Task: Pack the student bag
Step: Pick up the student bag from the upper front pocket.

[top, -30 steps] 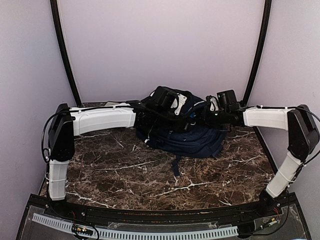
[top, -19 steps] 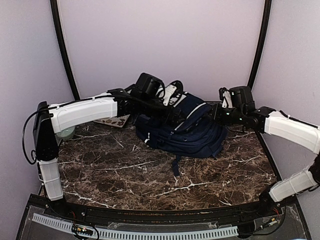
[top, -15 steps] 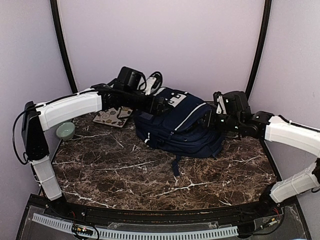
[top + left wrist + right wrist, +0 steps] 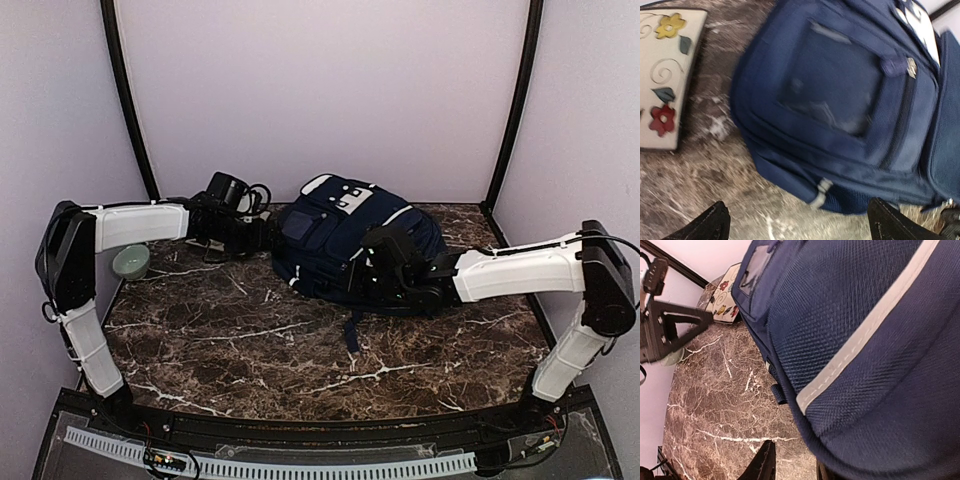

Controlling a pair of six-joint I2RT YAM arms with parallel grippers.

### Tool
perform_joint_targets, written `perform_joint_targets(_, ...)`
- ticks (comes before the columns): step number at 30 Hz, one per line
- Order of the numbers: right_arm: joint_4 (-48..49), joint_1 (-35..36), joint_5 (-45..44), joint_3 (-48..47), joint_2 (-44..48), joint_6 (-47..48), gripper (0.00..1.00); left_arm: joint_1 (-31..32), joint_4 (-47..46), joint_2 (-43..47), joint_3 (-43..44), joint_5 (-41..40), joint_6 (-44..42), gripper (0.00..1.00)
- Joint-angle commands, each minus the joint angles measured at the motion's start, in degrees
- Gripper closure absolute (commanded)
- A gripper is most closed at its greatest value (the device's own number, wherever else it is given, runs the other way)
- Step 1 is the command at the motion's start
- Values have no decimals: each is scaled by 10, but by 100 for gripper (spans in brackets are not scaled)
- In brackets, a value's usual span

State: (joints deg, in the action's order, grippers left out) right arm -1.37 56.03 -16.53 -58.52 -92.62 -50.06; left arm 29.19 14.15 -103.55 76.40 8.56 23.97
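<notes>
Nearest me, along the bottom of the overhead view, the dark marble table (image 4: 250, 340) runs bare up to the middle of the frame. A dark strap (image 4: 352, 330) trails down across it from the student bag (image 4: 330, 225).

The bag lies just above centre of the frame, toward the back of the table. Its front pockets face up and the white patch (image 4: 345, 197) sits at its far end.

My right gripper (image 4: 372, 272) reaches in from the right and sits against the bag's near right flank. On the right wrist camera the navy weave and a white trim stripe (image 4: 865, 350) fill the upper right. One of the fingers (image 4: 764, 460) shows at the bottom edge, and the other is mostly tucked under the bag's lower seam. The jaws stand only a little apart, and I cannot tell whether they pinch any fabric.

My left gripper (image 4: 262, 236) comes in from the left, level with the bag's left side and just beside it. On its wrist camera both fingertips (image 4: 710, 225) sit at the bottom corners, spread wide with nothing between them. Beyond them is a front pocket (image 4: 840, 85).

A flat cream piece with painted flowers (image 4: 665, 75) lies on the marble at the left of that view, close to the bag. At the far left of the overhead view, a pale green bowl (image 4: 131, 261) stands under the left arm.
</notes>
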Motion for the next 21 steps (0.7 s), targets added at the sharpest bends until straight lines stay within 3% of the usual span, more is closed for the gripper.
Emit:
perform_joint_targets(1, 59, 7, -13, -13, -24, -38, 69, -26, -66, -23, 2, 15, 23, 1)
perform_joint_targets(5, 65, 3, -48, -17, -37, -39, 63, -38, -115, -50, -3, 28, 27, 1)
perform_joint_targets(11, 82, -12, -50, -24, -54, -34, 63, -41, -181, -75, -3, 32, 39, 1)
perform_joint_targets(15, 116, -23, -40, -11, -52, -40, 73, -42, -217, -101, 8, 65, 32, 2)
perform_joint_targets(21, 115, -32, -33, -39, -78, -27, 76, -41, -253, -142, 16, 121, 43, 18)
